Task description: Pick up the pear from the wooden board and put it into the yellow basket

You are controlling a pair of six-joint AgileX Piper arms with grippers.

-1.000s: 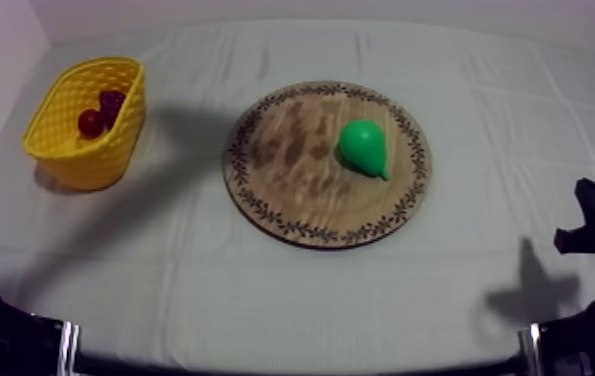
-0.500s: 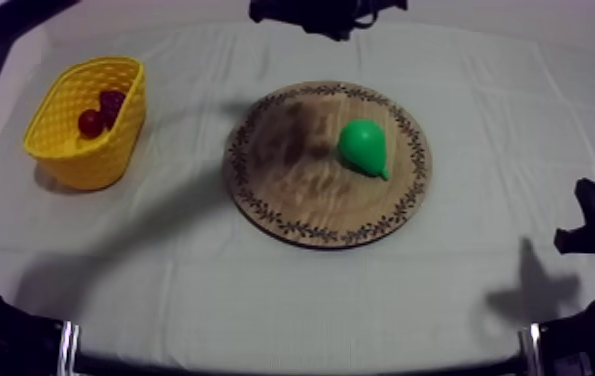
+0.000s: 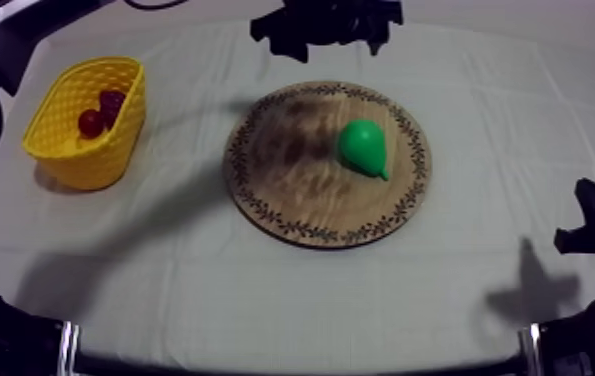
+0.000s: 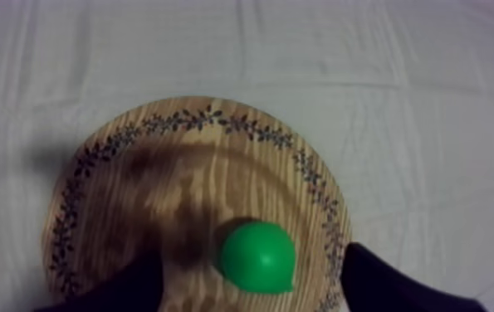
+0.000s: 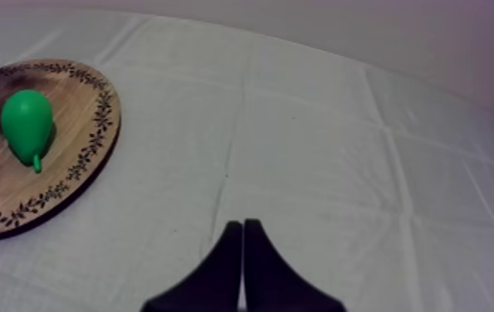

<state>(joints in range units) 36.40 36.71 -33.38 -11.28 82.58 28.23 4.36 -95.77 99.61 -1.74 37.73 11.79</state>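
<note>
The tabletop (image 3: 261,295) lies under a grey-white cloth creased into squares. Near its middle rests the round wooden board (image 3: 286,175), flat on the cloth, its rim ringed with a dark leaf pattern. Well to the left of the board stands the yellow basket (image 3: 116,140), upright, apart from the board.

The left arm reaches in from the upper left of the top view, and the left gripper (image 3: 327,22) hangs above the far edge of the board. In the left wrist view its black fingers (image 4: 387,284) stand wide apart with nothing clamped; the pear sits on the board below, between them and untouched. The right gripper (image 5: 242,231) sits low at the right side of the tabletop, clear of the board, its fingers pressed together in a narrow wedge around nothing.

The pear (image 3: 363,146), bright green, lies on its side on the right half of the board, its narrow end pointing toward the near rim. Inside the basket rests a small red fruit (image 3: 90,123), with a darker purplish piece (image 3: 112,100) just beside it whose kind cannot be told.
</note>
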